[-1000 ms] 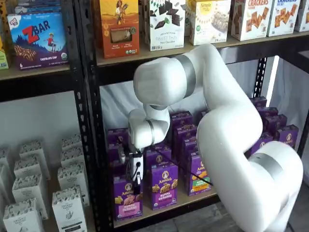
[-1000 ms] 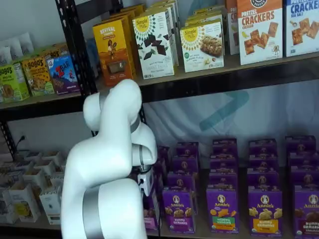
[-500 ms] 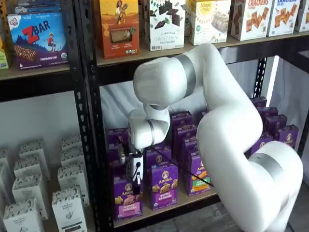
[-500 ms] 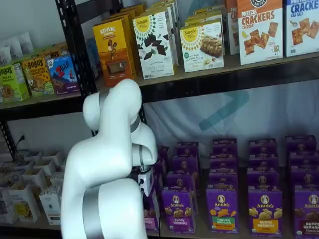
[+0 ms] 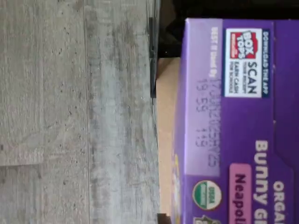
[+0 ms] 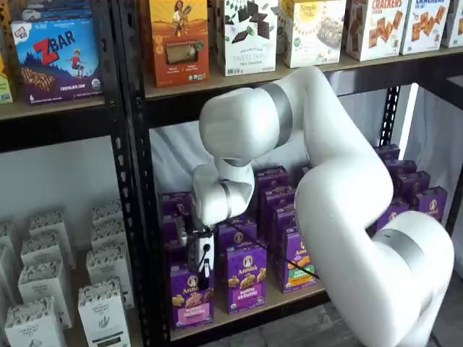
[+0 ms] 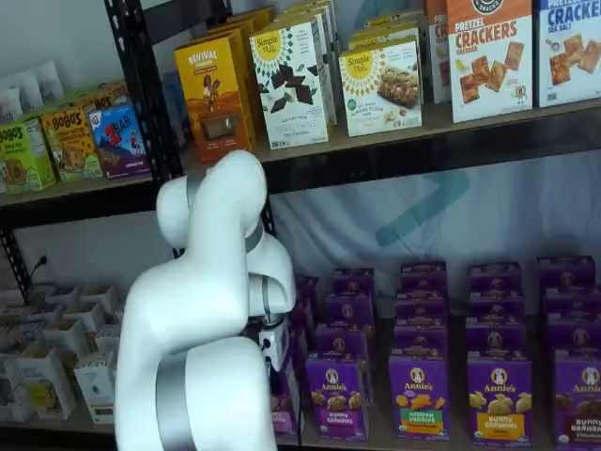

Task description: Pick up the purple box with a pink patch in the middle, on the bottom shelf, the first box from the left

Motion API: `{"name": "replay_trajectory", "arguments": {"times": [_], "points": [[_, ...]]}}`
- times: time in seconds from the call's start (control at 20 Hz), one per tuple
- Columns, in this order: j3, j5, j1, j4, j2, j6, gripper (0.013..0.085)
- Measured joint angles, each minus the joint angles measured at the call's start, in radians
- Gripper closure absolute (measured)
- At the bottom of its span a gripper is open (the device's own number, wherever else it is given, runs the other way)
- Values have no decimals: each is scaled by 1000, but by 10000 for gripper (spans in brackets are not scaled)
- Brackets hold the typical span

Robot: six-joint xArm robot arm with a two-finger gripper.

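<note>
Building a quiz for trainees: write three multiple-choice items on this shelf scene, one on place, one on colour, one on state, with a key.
1. Where does the purple box stand?
A. On the bottom shelf, at the left end of the front row
B. On the upper shelf, beside the crackers
C. On the floor

2. What colour is the patch across this box's front?
A. Green
B. Pink
C. Dark purple

3. What can be said of the pincer?
A. It is plainly wide open
B. It holds the box high above the shelf
C. It is down at the box's top, finger gap not visible

Key:
1 A, the box sits leftmost on the tan board, next to the black upright.
2 B, a pink band shows below the snack picture.
3 C, the white body reaches the carton's top and the fingers cannot be told apart.
</note>
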Motion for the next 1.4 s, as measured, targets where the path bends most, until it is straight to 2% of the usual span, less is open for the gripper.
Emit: {"name": "replay_trajectory", "arguments": {"times": [0.3, 0.45, 0.55, 0.6, 0.9, 1.2, 1.4], "points": [[-10, 2, 2, -1, 8, 2, 530], [-11, 3, 2, 1, 8, 1, 610], [-9, 3, 1, -2, 7, 3, 610], [-8, 3, 1, -4, 7, 5, 650], [10, 1, 3, -53, -3, 50, 650], [69, -15, 6, -58, -43, 57, 650], [134, -29, 5, -78, -88, 72, 650]]}}
